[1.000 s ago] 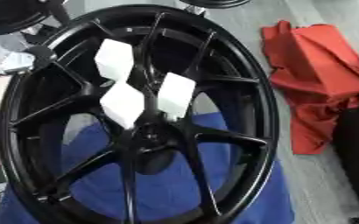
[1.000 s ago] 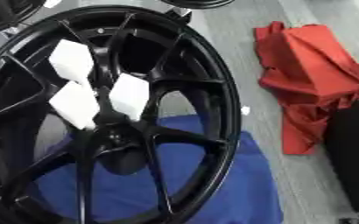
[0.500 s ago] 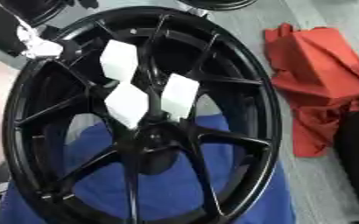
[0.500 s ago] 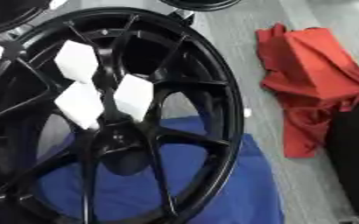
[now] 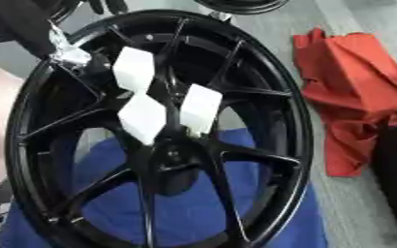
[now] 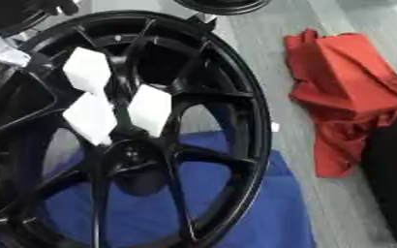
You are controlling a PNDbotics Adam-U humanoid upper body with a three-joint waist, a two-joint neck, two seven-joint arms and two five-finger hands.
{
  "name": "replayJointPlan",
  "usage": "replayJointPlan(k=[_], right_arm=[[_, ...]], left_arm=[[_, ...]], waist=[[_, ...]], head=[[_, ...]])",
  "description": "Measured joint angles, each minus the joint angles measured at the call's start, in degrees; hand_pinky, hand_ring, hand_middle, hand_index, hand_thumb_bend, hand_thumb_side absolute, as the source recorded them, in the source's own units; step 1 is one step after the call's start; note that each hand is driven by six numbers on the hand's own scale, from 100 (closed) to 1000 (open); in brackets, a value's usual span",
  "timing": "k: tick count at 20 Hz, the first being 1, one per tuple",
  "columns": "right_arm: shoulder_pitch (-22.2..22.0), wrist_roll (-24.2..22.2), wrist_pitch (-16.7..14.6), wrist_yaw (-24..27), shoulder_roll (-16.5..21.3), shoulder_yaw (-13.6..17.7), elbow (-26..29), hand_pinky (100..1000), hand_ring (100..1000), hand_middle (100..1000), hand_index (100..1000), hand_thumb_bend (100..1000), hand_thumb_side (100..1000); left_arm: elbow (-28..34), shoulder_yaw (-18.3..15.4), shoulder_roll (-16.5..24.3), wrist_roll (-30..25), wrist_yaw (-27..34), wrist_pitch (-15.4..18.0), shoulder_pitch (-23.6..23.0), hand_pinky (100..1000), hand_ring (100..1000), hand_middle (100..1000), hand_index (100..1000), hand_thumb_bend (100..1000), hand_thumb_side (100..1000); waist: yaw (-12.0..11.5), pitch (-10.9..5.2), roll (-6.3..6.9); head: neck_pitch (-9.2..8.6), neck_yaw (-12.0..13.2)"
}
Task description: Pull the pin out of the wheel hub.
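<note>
Left eye view shows my left arm coming in from the upper left corner, black, slanting down toward the large black alloy wheel (image 5: 261,87). It ends in a silvery part of my left hand (image 5: 66,52) at the wheel's upper left rim. A second ago that silvery end sat out by the left edge, outside the rim. Now it has come in over the rim and lies just beside the uppermost white angular block (image 5: 134,68). The wheel and everything around it lie as they did.

I cannot tell whether the hand is spread or closed, or whether it holds anything; it seems to touch the rim there.

Two more white blocks (image 5: 143,117) (image 5: 200,109) sit between the spokes just above the wheel hub (image 5: 172,157), which is at the wheel's centre. I cannot make out the pin. The wheel rests on a blue cloth (image 5: 193,213), and a crumpled red cloth (image 6: 346,87) lies on the grey surface (image 6: 261,29) to the right, apart from the rim.
</note>
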State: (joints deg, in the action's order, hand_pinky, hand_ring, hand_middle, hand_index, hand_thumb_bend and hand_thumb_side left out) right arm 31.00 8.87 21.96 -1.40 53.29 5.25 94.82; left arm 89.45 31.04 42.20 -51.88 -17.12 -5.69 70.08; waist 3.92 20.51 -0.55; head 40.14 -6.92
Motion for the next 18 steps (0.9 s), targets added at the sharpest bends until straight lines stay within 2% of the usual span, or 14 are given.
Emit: replayJointPlan(k=[7,13,14,18], right_arm=[[0.3,0.3,0.0,-0.2,-0.5,0.0,0.0,643,506,527,621,100,331],[0.4,0.5,0.0,-0.4,-0.6,0.0,-0.1,642,505,527,620,100,333],[0.5,0.6,0.1,-0.4,-0.6,0.0,-0.1,641,504,526,620,100,335],[0.8,0.8,0.2,-0.4,-0.8,0.0,-0.2,640,503,525,619,100,337]], left_arm=[[-2.6,1.0,-1.2,-0.1,0.2,0.6,0.0,894,845,835,917,368,520],[-3.9,2.2,-2.1,-0.1,0.8,1.0,0.3,894,848,844,915,361,481],[-4.0,2.3,-2.3,-0.1,0.8,1.1,0.3,896,851,851,913,363,441],[-4.7,3.1,-2.4,-0.1,1.3,1.7,0.3,896,848,848,904,354,432]], waist=[[0.3,0.21,0.05],[0.4,0.33,0.05],[0.4,0.34,0.05],[0.6,0.42,0.22]], head=[[-0.05,0.3],[-0.28,0.8],[-0.31,0.8],[-0.49,1.1]])
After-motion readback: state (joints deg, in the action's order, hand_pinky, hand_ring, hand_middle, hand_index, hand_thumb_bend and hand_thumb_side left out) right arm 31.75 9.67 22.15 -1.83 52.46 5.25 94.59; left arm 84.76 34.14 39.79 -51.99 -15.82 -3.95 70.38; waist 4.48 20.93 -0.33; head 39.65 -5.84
